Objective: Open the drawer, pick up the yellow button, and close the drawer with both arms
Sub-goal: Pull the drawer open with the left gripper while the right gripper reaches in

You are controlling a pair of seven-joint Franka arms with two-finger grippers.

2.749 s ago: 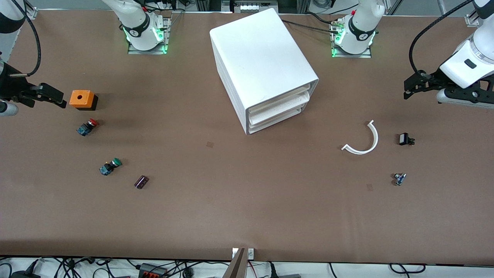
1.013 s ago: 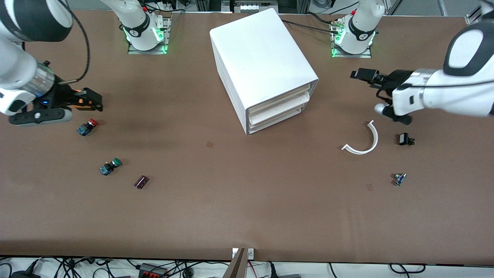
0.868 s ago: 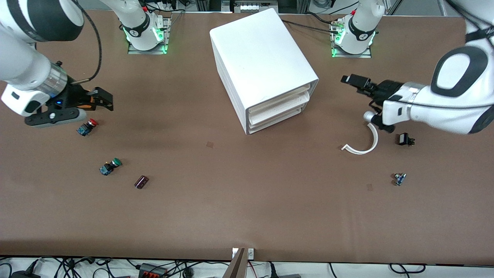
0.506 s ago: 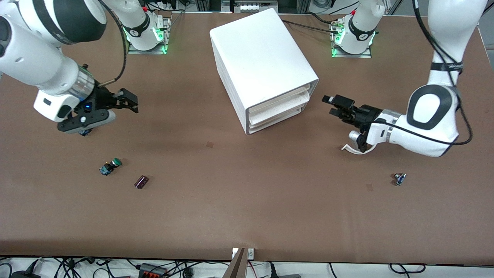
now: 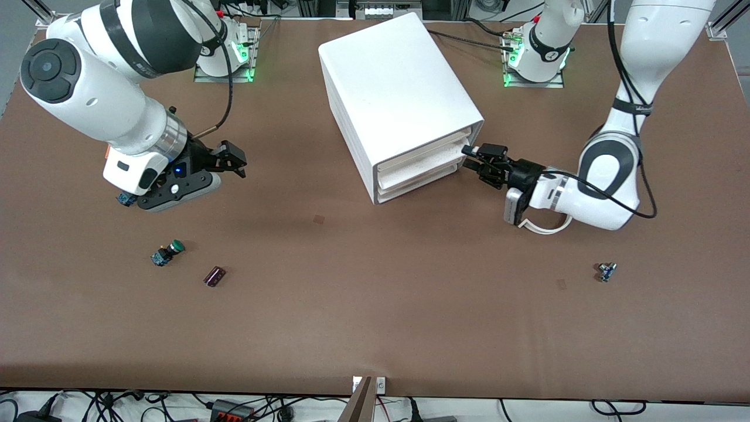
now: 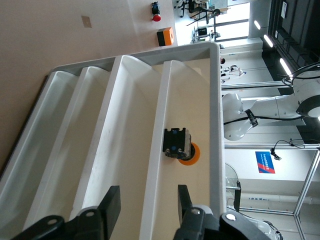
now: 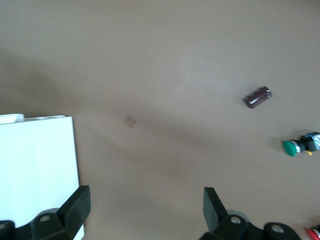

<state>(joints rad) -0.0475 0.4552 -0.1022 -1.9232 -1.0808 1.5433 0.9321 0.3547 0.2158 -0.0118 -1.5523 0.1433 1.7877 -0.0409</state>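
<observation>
The left gripper (image 5: 476, 157) sits right at the front of the cabinet (image 5: 398, 99), level with the drawer (image 5: 423, 154), its fingers (image 6: 111, 206) half open and closing on either side of the drawer's front lip, presumably so it can catch that edge and pull. The drawer looks shut in the front view, yet the left wrist view looks into the tray and shows the button (image 6: 180, 145) lying on its side inside (orange cap plain to see). The right gripper (image 5: 231, 159), wide open and empty, hovers over bare table toward the right arm's end, probably poised to reach in.
</observation>
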